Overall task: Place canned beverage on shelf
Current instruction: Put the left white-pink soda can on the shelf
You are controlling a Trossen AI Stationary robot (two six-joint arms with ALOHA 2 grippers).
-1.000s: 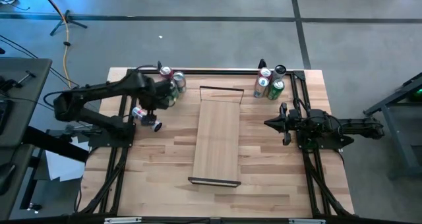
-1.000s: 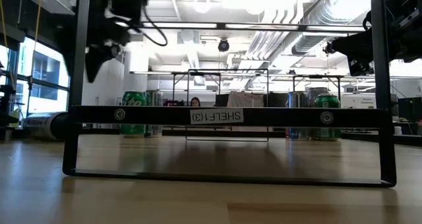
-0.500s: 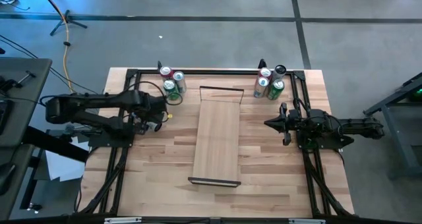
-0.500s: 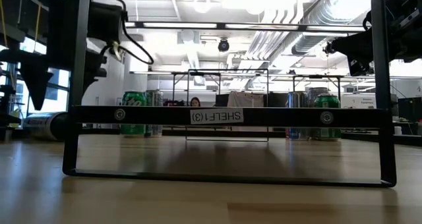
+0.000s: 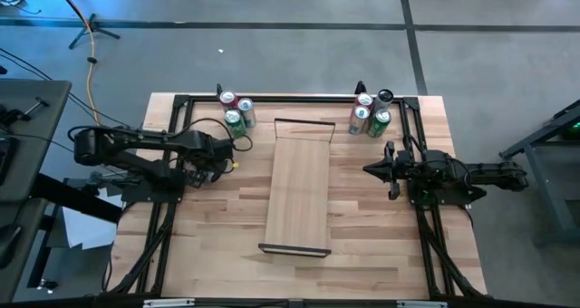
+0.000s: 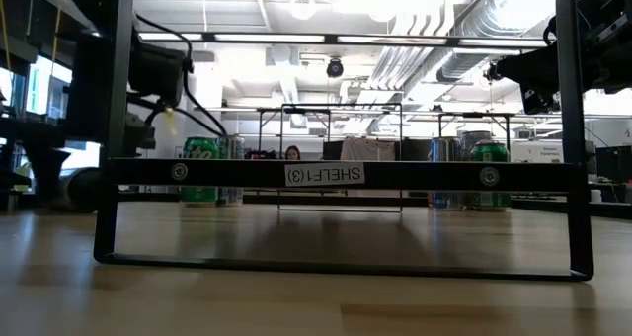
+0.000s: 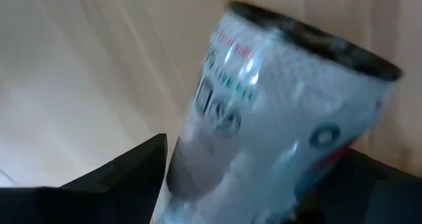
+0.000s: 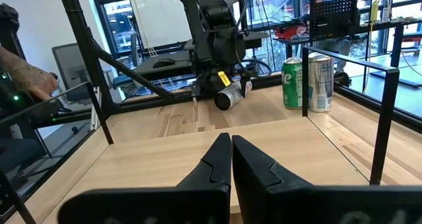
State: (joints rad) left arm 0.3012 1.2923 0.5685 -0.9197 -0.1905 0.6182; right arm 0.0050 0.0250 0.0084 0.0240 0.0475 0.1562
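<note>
The left gripper (image 5: 208, 165) is low over the butcher-block tabletop (image 5: 362, 235). Its two fingers (image 7: 132, 171) stand wide apart on either side of one beverage can (image 7: 277, 112). This can is white and silver with red and blue print, and it lies on its side on the wood. The fingers straddle the can, but whether they touch it cannot be told.

Just beyond this gripper, toward the table's far edge, is a cluster of upright cans (image 5: 237, 110). The high view appears to show three: one green, one with a red top and one silver.

To the gripper's inner side lies one shelf (image 5: 297, 186), a long pale board running lengthwise down the middle of the table. It has two thin dark frames, one at each short end. No can is on the board, and the lying can is well apart from it.

Across the shelf, the right gripper (image 5: 370, 170) hangs above the tabletop with its fingers pressed together, holding nothing. Past it, near the far right corner, is a second cluster (image 5: 372, 110) of four upright cans.

Beyond the table edge, the right wrist view shows one person's forearm (image 8: 26, 79).
</note>
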